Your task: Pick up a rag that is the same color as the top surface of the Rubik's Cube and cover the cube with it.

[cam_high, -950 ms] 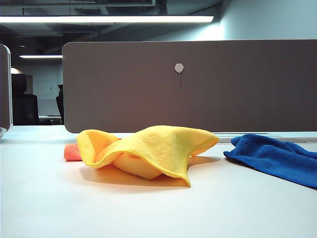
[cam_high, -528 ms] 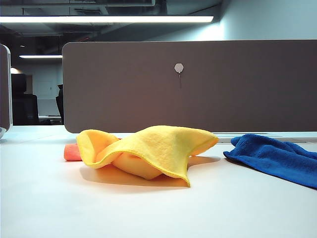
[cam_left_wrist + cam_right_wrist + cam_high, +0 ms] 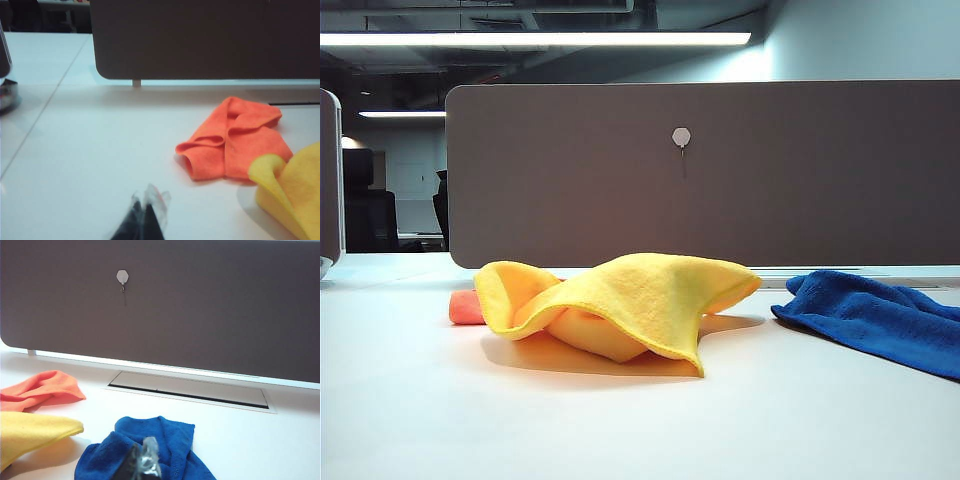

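The left gripper [image 3: 146, 210] hung low over the bare bench [image 3: 620, 430], its jaws pressed together on nothing. The right gripper [image 3: 145, 460] hovered well up on the near side of the blue cloth [image 3: 150, 450] on the right; its tips looked pinched together and empty too. Out from them, the rag [image 3: 620, 300] lay mid-bench in a tented heap. No Rubik's Cube showed anywhere, so I judged it sat under that heap, already covered. The rag looked soft, light and floppy; a raised fold or stitched edge would be the place to pinch it. An orange cloth [image 3: 235, 140] lay crumpled just behind and left of it.
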Robot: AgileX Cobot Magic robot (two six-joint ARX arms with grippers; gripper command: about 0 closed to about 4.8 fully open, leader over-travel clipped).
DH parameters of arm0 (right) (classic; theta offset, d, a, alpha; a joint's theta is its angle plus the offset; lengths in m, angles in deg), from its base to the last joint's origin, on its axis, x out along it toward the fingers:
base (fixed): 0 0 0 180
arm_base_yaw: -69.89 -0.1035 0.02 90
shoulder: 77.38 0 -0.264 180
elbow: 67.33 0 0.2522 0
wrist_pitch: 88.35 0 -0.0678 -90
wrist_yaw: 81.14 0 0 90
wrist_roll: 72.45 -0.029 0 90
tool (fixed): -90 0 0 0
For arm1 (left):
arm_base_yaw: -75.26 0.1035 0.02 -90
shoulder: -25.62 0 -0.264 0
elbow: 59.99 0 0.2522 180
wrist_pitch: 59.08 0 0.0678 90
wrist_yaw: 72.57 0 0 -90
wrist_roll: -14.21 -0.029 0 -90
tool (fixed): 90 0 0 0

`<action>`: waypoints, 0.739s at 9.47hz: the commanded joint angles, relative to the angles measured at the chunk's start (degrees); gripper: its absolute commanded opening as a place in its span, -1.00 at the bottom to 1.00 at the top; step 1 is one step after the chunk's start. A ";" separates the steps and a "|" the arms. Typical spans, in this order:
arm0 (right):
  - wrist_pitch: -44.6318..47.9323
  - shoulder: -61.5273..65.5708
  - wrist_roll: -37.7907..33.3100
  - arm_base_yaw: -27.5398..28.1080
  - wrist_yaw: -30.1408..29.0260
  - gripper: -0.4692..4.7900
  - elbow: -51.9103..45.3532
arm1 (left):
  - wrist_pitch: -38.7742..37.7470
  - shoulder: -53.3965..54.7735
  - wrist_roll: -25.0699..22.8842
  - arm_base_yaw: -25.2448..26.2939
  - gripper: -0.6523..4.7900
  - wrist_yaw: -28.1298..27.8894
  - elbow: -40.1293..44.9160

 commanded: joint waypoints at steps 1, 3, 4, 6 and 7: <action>2.25 -0.04 -0.92 0.00 0.55 -0.84 -0.26 | 1.68 0.04 -0.35 -0.07 -0.78 -6.86 -0.04; 3.06 -0.07 -0.92 0.00 3.48 -0.84 -0.26 | 1.70 0.02 -0.42 -0.07 -0.78 -9.62 -0.04; 3.21 -0.07 -0.92 0.00 4.52 -0.84 -0.26 | 1.73 0.04 -0.55 -0.07 -0.78 -9.62 -0.04; 3.98 -0.07 -0.92 0.00 5.53 -0.84 -0.26 | 1.75 0.02 -0.57 -0.07 -0.78 -9.53 -0.04; 3.85 -0.07 -0.90 0.00 5.55 -0.84 -0.26 | 1.75 0.04 -0.55 -0.07 -0.78 -9.55 -0.04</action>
